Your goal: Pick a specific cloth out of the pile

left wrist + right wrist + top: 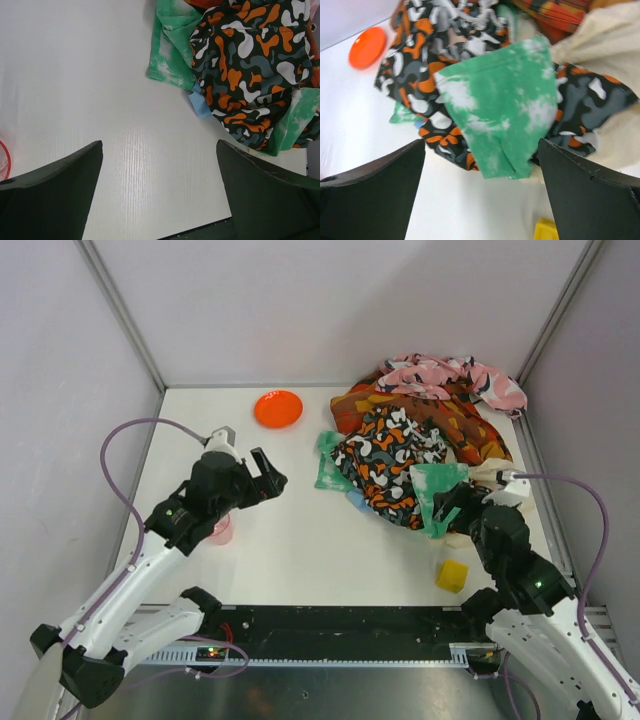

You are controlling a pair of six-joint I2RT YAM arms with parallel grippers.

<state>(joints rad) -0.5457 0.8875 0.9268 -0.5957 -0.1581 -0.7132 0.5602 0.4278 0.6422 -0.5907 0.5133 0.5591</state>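
Observation:
The pile [420, 435] lies at the back right of the table: pink floral, orange-brown, black with orange and white blotches, mint green and cream fabrics. Of the sky-blue cloth only a small corner [200, 104] shows, poking out from under the black blotched cloth [250, 60] at the pile's near-left edge [357, 502]. My left gripper [268, 476] is open and empty over bare table, left of the pile; it also shows in the left wrist view [159, 150]. My right gripper [456, 510] is open and empty at the pile's near edge, facing a mint-green flap [505, 110].
An orange plate [278, 408] lies at the back of the table. A pink cup [221, 530] stands under the left arm. A yellow block [452, 576] sits near the front right, beside the right gripper. Grey walls close in both sides.

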